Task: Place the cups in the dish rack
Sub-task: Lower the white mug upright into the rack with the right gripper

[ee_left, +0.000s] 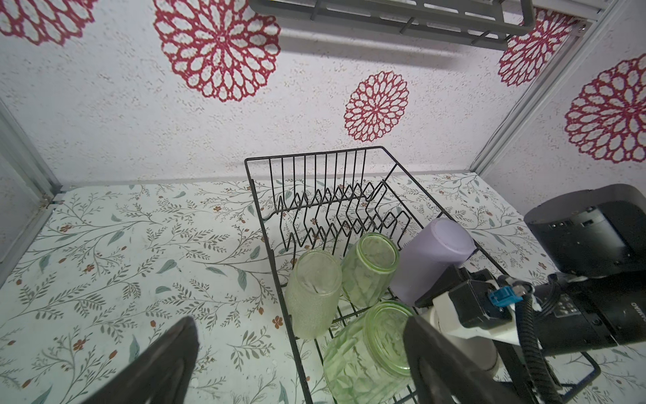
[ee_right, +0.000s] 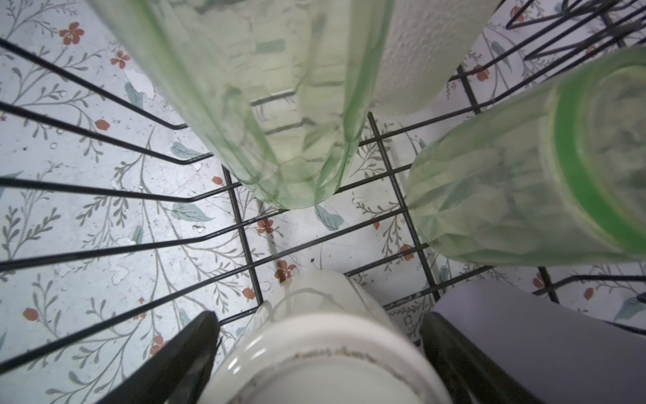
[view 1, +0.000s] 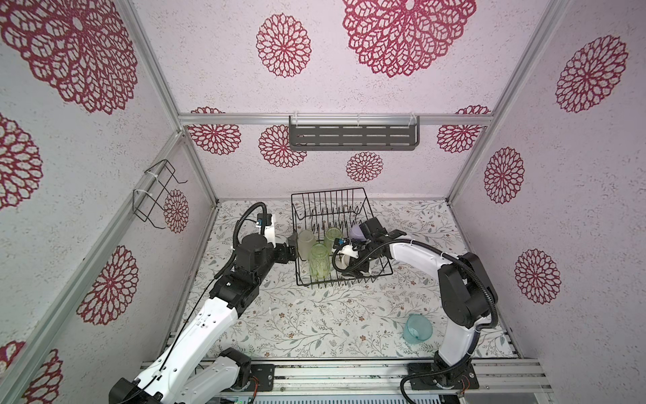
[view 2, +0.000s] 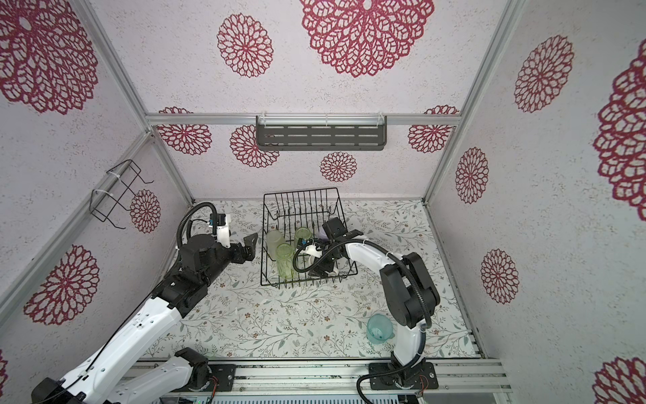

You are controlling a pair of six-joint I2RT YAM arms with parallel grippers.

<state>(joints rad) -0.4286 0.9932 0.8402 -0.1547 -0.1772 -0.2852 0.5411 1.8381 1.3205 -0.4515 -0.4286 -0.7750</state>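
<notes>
Mug (ee_right: pixel 325 349) fills the near edge of the right wrist view, base up, down on the floor wires of the rack (view 1: pixel 328 191). Right gripper (ee_right: pixel 318 314) reaches into the rack astride it, one finger on each side, jaws spread wide. Both fingers run very close to the mug wall. Can't tell whether the pads touch it.

Left gripper (ee_left: pixel 300 320) is wide open with nothing between the fingers. In both top views it hangs just outside the rack's left wall, level with the frosted tumbler (view 1: pixel 306 245).

Rack stands on the table (view 1: pixel 279 314) toward the back, between the two arms. Five cups are in it, all in the near half:
- frosted tumbler against the left wall
- green tumbler (ee_left: pixel 370 269) just beside it, toward the middle
- patterned glass (ee_left: pixel 370 349) in front of those two
- lilac tumbler (ee_left: pixel 433 259) at the right wall, closed end up, tilted
- mug at the front right, next to the lilac tumbler

Teal cup (view 1: pixel 417 328) is out on the table, well apart from the rack, near the right arm's base. Neither gripper is near it.
</notes>
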